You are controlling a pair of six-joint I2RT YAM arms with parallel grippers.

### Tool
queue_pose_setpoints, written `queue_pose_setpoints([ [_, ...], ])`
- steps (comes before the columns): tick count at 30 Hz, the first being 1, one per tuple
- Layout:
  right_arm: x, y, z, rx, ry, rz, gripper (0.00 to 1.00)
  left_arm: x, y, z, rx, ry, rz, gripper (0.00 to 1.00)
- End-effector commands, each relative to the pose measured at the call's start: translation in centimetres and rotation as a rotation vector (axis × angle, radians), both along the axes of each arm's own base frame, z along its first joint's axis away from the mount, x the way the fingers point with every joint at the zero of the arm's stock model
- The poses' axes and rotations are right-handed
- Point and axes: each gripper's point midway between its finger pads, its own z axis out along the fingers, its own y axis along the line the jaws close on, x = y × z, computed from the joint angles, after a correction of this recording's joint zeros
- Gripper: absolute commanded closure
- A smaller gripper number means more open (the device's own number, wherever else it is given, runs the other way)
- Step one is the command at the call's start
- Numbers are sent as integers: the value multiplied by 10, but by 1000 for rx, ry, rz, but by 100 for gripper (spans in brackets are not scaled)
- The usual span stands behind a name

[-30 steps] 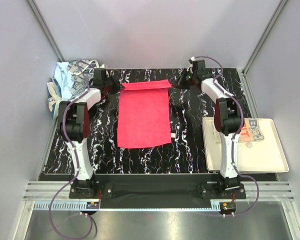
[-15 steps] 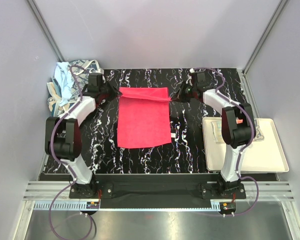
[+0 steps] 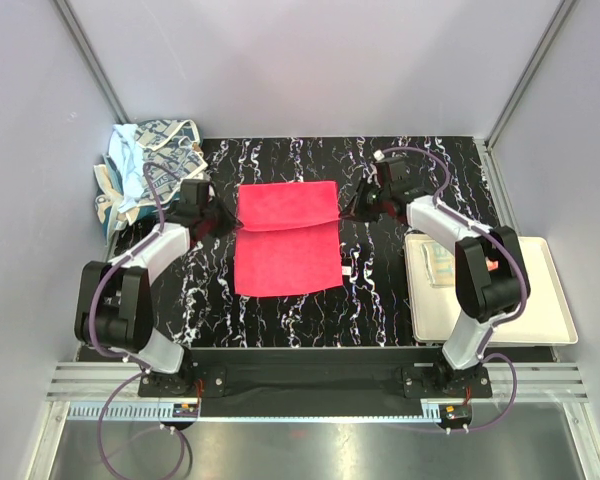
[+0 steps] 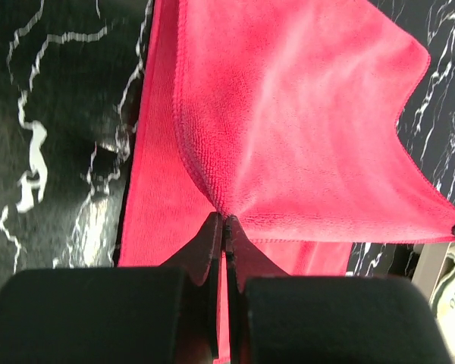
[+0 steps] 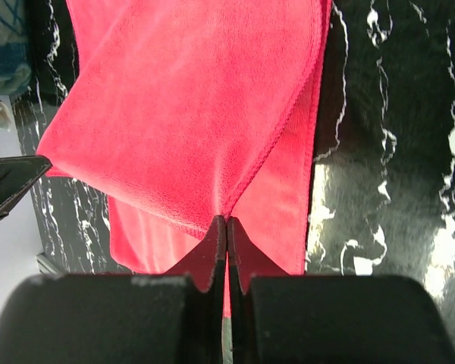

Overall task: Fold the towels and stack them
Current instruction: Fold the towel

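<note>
Your left gripper (image 4: pixel 226 222) and right gripper (image 5: pixel 226 221) each clamp tight on a far corner of the red towel (image 3: pixel 285 250); it lies lengthwise towards you on the table (image 3: pixel 380 295); its loose edge sits nearest you.

No text is legible, even on the patterned towels (image 3: pixel 165 150).

Bare worktop (image 3: pixel 280 320) in front of the red towel (image 3: pixel 285 255), open for passing. Narrow bare strips on both sides of it, each partly taken up by an arm. Blocked at the far-left corner by a heap of towels (image 3: pixel 145 165), just behind the left end effector (image 3: pixel 216 215). Blocked at the right edge by a tray (image 3: pixel 540 320), near the right end effector (image 3: pixel 352 208).
</note>
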Motion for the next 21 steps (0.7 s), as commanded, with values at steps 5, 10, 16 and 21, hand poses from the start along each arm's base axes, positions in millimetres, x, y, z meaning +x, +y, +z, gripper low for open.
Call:
queue_pose_setpoints([
  [5,-19,-7,21,-23,-55,-19,100,-18,2,15,0,-64,38,99],
  [10,-35,-7,24,-31,-58,-9,100,-35,-3,15,18,-53,32,99],
  [16,-51,-6,23,-36,-53,-2,100,-55,-1,11,20,-35,30,98],
  [21,-64,-3,19,-45,-44,8,100,-67,3,11,31,-31,29,98],
])
